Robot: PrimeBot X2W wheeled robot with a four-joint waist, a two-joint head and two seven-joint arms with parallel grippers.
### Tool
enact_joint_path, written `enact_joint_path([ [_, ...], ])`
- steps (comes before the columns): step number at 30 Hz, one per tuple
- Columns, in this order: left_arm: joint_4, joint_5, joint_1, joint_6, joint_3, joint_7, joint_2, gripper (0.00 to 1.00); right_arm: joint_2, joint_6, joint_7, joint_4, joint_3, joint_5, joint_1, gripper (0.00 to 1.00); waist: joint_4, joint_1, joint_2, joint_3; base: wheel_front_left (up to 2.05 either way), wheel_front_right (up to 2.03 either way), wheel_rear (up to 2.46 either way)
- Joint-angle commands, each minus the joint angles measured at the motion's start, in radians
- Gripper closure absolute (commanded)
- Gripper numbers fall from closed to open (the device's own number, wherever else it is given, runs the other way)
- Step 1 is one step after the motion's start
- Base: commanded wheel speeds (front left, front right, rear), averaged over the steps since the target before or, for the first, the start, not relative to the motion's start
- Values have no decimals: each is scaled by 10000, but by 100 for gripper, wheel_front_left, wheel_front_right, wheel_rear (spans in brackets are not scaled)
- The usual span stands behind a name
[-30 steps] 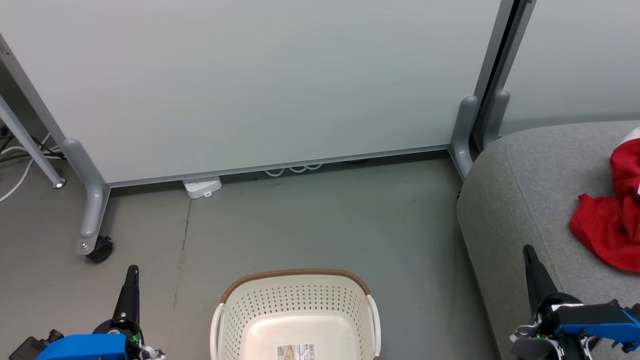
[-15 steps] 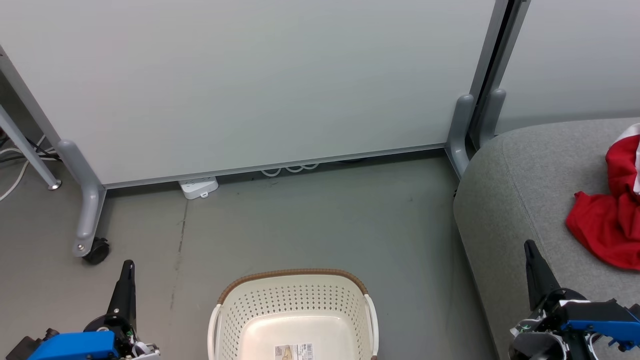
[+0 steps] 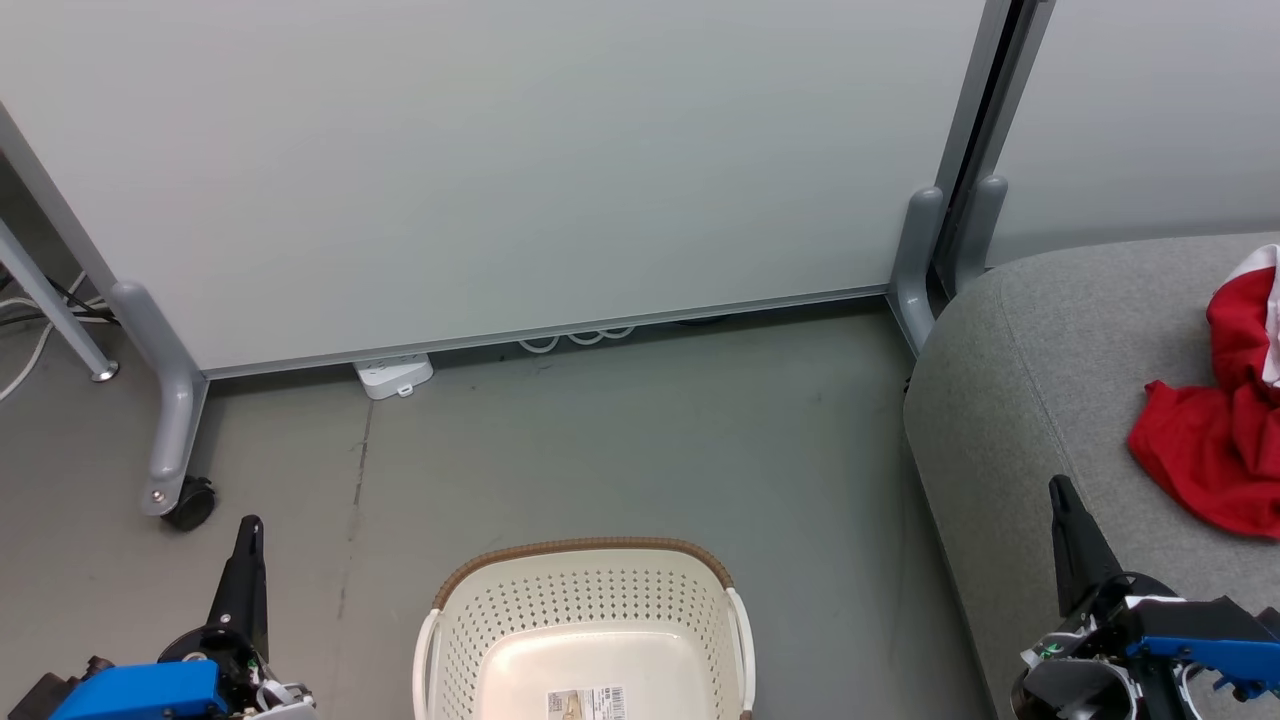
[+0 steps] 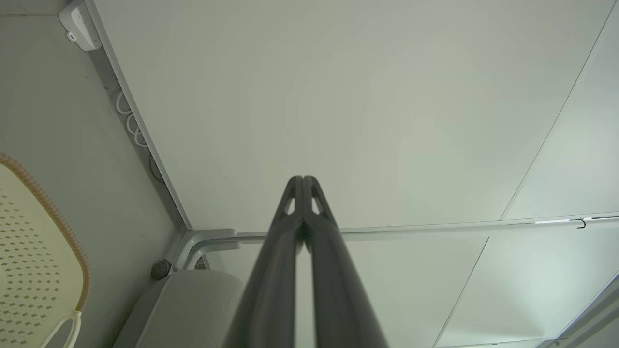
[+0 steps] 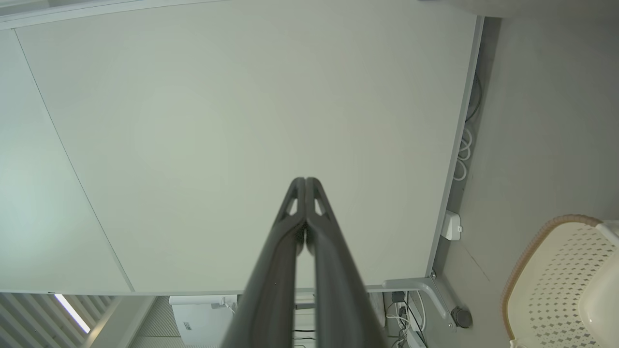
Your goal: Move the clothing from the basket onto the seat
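Holds the left gripper with fingers pressed together and nothing between them, low at the left above the floor. Holds the right gripper likewise closed and empty, low at the right, seen against the seat. Points both up toward the panel, judging by both wrist views.

Finds the basket on the floor between the two grippers, apart from both. Looks bare inside as far as seen, with just a sticker on the bottom. Cannot see its near part. Finds the clothing in a red heap on the seat, at the right edge of the head view, well apart from the basket.

Looks done, or nearly so. Could go wrong by calling it finished with a garment left in the unseen part of the basket. Could snag the heap with the right gripper if swung right, dragging cloth over the seat edge to the floor. Could knock the basket askew by sweeping an arm inward.
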Motion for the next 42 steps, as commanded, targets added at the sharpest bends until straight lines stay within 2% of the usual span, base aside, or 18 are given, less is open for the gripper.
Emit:
enact_joint_path([
  [1,-24,-30,-116,-60,33,49,55,100,38,-3,20,-5,-16,30,-103,100,1,0,0,0,0,0,0],
  [42,-24,-32,-113,-60,30,47,55,100,35,-3,18,-6,-13,33,-101,100,1,0,0,0,0,0,0],
])
